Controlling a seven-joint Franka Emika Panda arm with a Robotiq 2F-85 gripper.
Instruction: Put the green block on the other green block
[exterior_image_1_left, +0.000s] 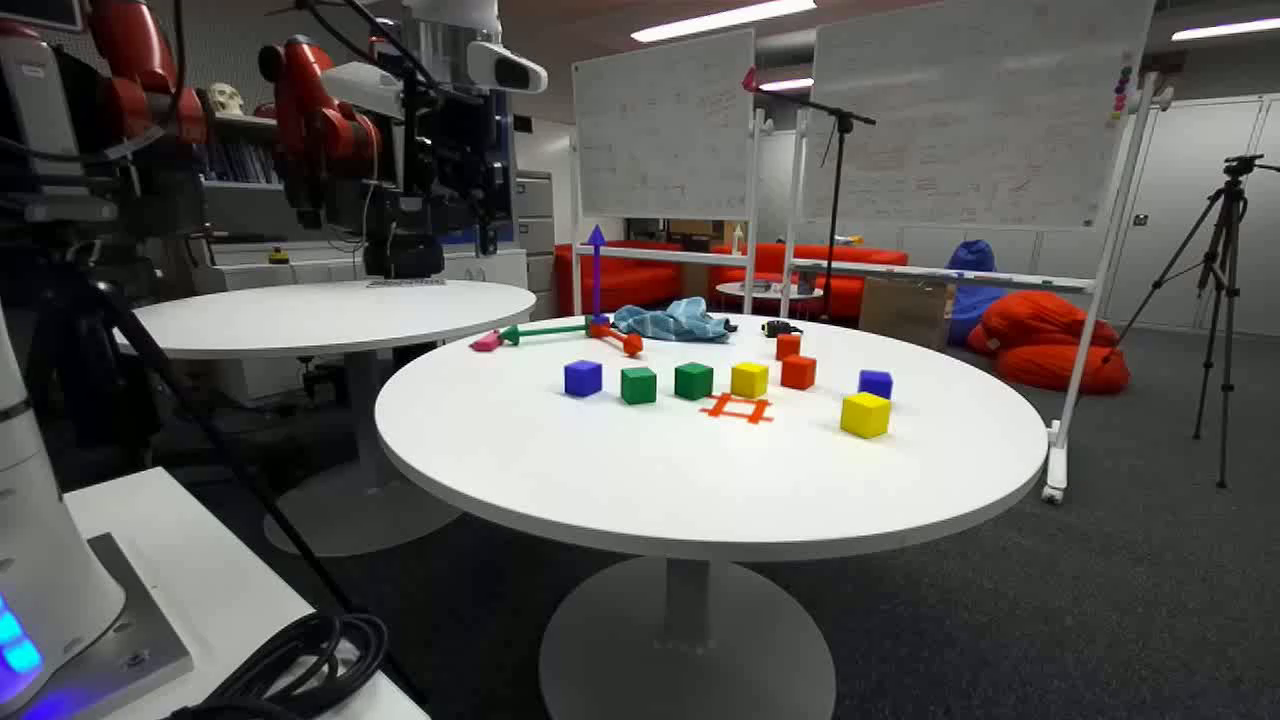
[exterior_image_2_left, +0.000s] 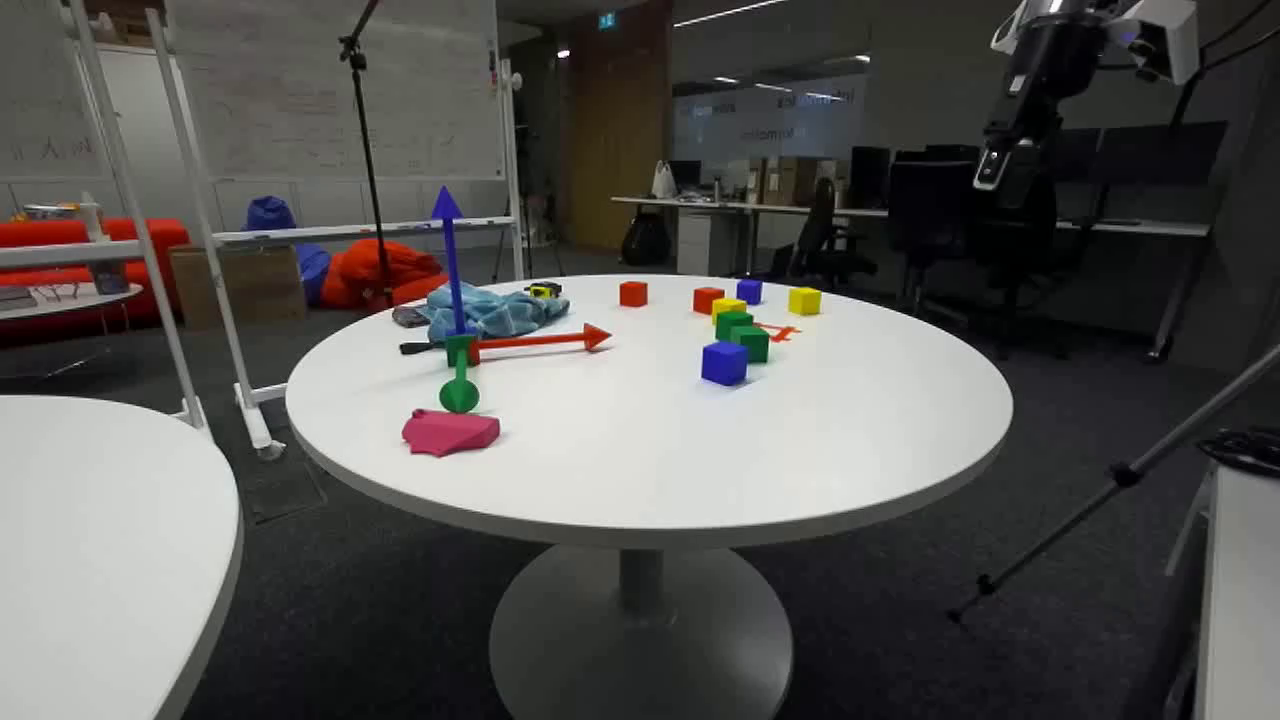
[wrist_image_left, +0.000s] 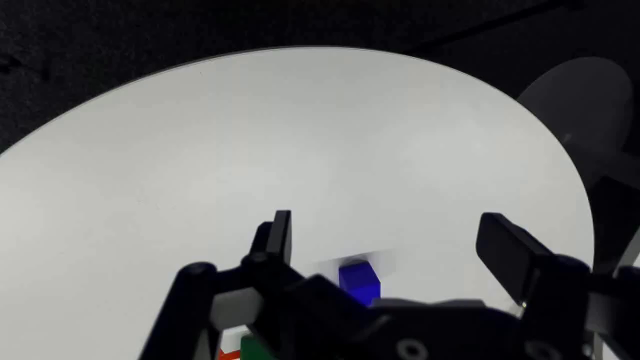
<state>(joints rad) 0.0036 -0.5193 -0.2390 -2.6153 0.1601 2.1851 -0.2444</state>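
Note:
Two plain green blocks stand side by side on the white round table (exterior_image_1_left: 700, 480), a small gap between them. In an exterior view one green block (exterior_image_1_left: 638, 385) is beside a blue cube (exterior_image_1_left: 583, 378); the other green block (exterior_image_1_left: 693, 380) is beside a yellow cube (exterior_image_1_left: 749, 380). Both green blocks also show in an exterior view (exterior_image_2_left: 750, 344) (exterior_image_2_left: 734, 325). In the wrist view only part of a green block (wrist_image_left: 255, 348) shows behind the gripper; I cannot tell which. My gripper (wrist_image_left: 385, 222) is open and empty, well above the table, also seen high up in an exterior view (exterior_image_2_left: 1003, 170).
Red cubes (exterior_image_1_left: 798, 372), another blue cube (exterior_image_1_left: 875, 384) and another yellow cube (exterior_image_1_left: 865, 415) stand nearby. A red hash-shaped piece (exterior_image_1_left: 737, 408) lies by the green blocks. A coloured arrow stand (exterior_image_2_left: 455, 270), a blue cloth (exterior_image_2_left: 495, 312) and a pink piece (exterior_image_2_left: 450, 432) are also on the table.

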